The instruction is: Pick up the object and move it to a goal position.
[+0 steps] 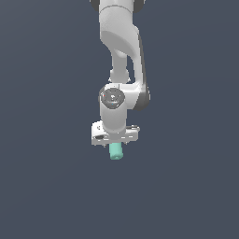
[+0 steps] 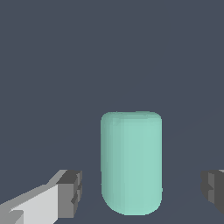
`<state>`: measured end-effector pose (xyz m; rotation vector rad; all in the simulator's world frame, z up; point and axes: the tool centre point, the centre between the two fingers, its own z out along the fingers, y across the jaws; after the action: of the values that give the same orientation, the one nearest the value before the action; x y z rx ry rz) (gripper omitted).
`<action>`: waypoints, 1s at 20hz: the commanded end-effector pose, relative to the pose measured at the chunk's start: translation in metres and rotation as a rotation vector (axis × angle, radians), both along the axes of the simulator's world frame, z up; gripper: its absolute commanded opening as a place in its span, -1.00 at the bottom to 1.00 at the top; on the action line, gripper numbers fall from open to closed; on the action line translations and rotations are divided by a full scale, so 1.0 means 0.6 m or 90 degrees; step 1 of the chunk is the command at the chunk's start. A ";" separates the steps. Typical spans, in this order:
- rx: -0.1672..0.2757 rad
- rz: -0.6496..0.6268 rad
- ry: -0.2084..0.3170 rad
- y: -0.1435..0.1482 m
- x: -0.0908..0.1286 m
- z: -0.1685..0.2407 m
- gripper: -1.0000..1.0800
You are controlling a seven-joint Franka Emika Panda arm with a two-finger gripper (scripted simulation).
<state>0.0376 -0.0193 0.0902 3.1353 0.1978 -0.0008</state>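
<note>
1. One gripper point(image 2: 140, 190) was spread wide, its two pads point(image 2: 72, 192) standing apart on either side of the cylinder point(image 2: 131, 162) and touching neither flank, so it had hold of nothing.
2. The cylinder point(image 1: 115, 151) sat just under the hand in the exterior view, between the fingers, on a plain dark floor point(image 1: 46, 186).
3. A likely fault: closing off-centre could nudge the cylinder sideways, since the gaps looked unequal in the wrist view.
4. Closing too high might pinch only its rounded end and let it slip.
5. Nothing else stood near; no goal marker showed, so the target spot could not be told.
</note>
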 end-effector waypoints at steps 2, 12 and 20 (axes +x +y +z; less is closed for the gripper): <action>0.000 0.000 0.000 0.000 0.000 -0.010 0.92; 0.000 0.003 0.000 0.000 -0.001 -0.082 0.92; 0.000 0.003 0.000 0.000 0.001 -0.084 -1.00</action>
<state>0.0379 -0.0197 0.0401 3.1349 0.2032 -0.0007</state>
